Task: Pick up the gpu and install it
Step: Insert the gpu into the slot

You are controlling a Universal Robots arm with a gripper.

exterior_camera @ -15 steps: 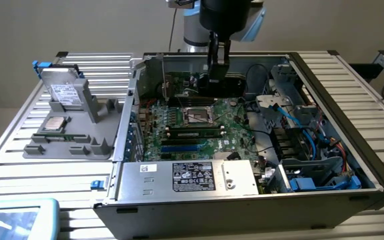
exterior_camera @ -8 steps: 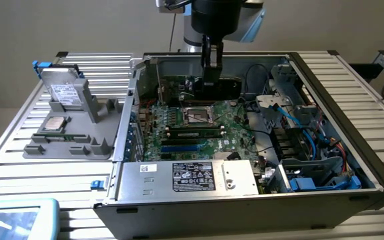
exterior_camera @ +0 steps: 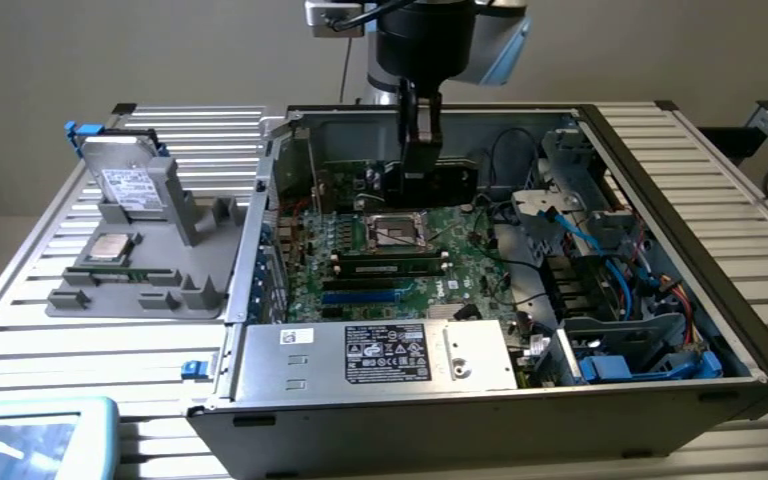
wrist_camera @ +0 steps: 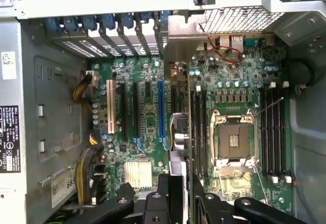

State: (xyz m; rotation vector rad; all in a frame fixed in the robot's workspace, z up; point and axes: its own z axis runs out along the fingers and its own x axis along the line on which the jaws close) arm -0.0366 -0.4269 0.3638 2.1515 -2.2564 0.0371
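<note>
Slatted metal counter. An open dark grey PC case lies on its side and takes up the counter's middle and the exterior view's right.

The gripper is down inside the case. Its fingers are narrow and pinch the gpu, a thin flat card with a black cooler. The card hangs edge-down over the green motherboard, between the long blue slot and the memory slots, toward the case's far wall. Can't tell whether its bottom edge touches the board.

Handling, my read:
- Light and stiff, but fragile, with a bare board and exposed contacts.
- Thin, so it can likely pivot in a pinch grip.
- Best hold is across the flat faces near the top edge, at mid-length, as it looks to be held here.
- Keep the grip off the connector edge and the metal bracket.

Contents of the case:
- Silver power supply box with a black label, at the near wall.
- Motherboard on the floor of the case.
- Bundle of blue and black cables, on the exterior view's right.
- A memory stick, seated.
- Square processor socket, empty.

A grey moulded fixture tray sits near the counter's edge on the exterior view's left. It holds:
- A silver boxy drive with a white label, propped up at a tilt at the far end.
- A small square silver chip, flat in a pocket just in front of the drive.
- A green memory stick, lying in the near pockets.
</note>
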